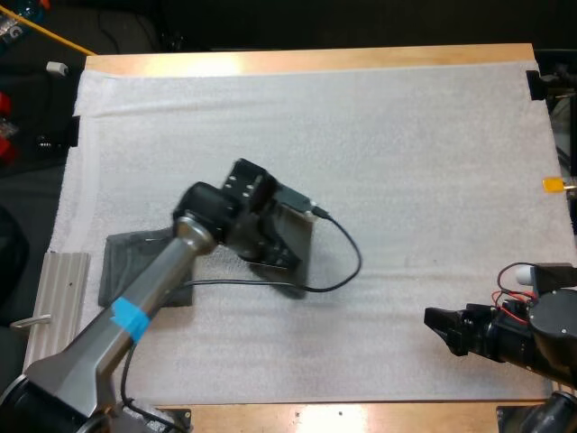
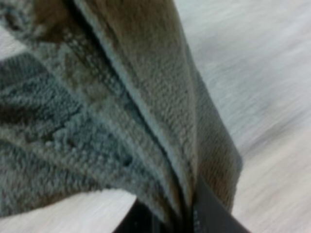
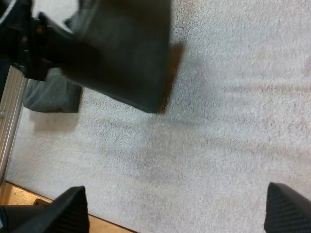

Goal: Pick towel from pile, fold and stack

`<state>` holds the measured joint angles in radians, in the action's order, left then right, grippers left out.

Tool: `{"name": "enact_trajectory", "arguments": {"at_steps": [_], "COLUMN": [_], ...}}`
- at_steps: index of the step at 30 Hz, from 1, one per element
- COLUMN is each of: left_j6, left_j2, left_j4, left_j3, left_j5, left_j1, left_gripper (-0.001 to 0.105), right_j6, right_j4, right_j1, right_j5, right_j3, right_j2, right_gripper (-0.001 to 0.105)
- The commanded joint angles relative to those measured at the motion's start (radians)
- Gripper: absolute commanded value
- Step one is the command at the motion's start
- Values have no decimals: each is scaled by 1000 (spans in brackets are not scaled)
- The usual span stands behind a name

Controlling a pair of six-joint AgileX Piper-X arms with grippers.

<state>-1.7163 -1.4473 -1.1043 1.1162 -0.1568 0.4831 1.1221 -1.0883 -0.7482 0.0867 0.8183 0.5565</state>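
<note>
A dark grey-green towel (image 1: 296, 233) hangs lifted above the mat left of centre, and my left gripper (image 1: 270, 242) is shut on it. In the left wrist view the towel's folds (image 2: 146, 97) run down into the black fingertips (image 2: 209, 213), which pinch them from both sides. A second towel (image 1: 135, 266) lies flat on the mat under my left arm; it also shows (image 3: 51, 94) beyond the hanging towel (image 3: 126, 53). My right gripper (image 1: 439, 327) is held high over the mat's front right, open, its fingers (image 3: 73, 208) wide apart with nothing between them.
A ribbed metal rail (image 1: 54, 298) lies along the mat's left edge, next to the flat towel. The white mat (image 1: 406, 153) stretches bare between the two arms. The table's wooden front edge (image 1: 343, 415) is close to my right gripper.
</note>
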Motion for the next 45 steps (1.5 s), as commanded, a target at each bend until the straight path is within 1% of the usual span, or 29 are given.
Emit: {"name": "enact_trajectory", "arguments": {"at_steps": [1, 2, 7, 9, 11, 12, 14, 19, 21, 23, 26, 29, 33, 36, 38, 41, 42, 45], "left_j6": [24, 39, 59, 61, 62, 65, 80, 130, 154, 175, 175, 173, 173, 173, 173, 173, 173, 173], "left_j2": [17, 27, 59, 73, 89, 95, 110, 115, 115, 115, 115, 115, 115, 115, 115, 115, 115, 115], "left_j4": [-33, -61, -149, -178, -199, -203, -207, -203, -197, -190, -149, -112, -76, -62, -56, -49, -48, -46], "left_j3": [7, 7, 7, 7, 7, 7, 7, -5, -28, -67, -127, -172, -187, -187, -187, -187, -187, -187], "left_j5": [44, 72, 128, 169, 226, 238, 251, 251, 251, 248, 242, 244, 266, 313, 363, 419, 426, 431], "left_j1": [-23, -51, -156, -197, -239, -254, -296, -386, -421, -457, -495, -527, -554, -560, -559, -559, -559, -559], "left_gripper": [0, 0, 0, 0, 0, 0, 0, 0, 0, 0, 0, 0, 0, 0, 0, 1, 2, 16], "right_j6": [-1, -1, 2, 2, 4, 4, 6, 9, 9, 9, 9, 9, 9, 9, 9, 9, 9, 9], "right_j4": [-2, -2, -2, -2, -2, -2, -2, -2, -2, -2, -2, -2, -2, -2, -2, -2, -2, -2], "right_j1": [-2, -2, -2, -2, -2, -2, -2, -2, -2, -2, -2, -2, -2, -2, -2, -2, -2, -2], "right_j5": [4, 4, 4, 4, 4, 4, 4, 6, 6, 6, 6, 6, 8, 8, 8, 8, 12, 29], "right_j3": [5, 5, 5, 5, 5, 5, 5, 5, 5, 5, 5, 5, 5, 5, 5, 5, 5, 5], "right_j2": [-1, -1, -1, -1, -1, -1, -1, -1, -1, -1, -1, -1, -1, -1, -1, -1, -1, -1], "right_gripper": [71, 71, 71, 71, 71, 71, 71, 71, 71, 71, 71, 71, 71, 71, 71, 71, 71, 71]}}
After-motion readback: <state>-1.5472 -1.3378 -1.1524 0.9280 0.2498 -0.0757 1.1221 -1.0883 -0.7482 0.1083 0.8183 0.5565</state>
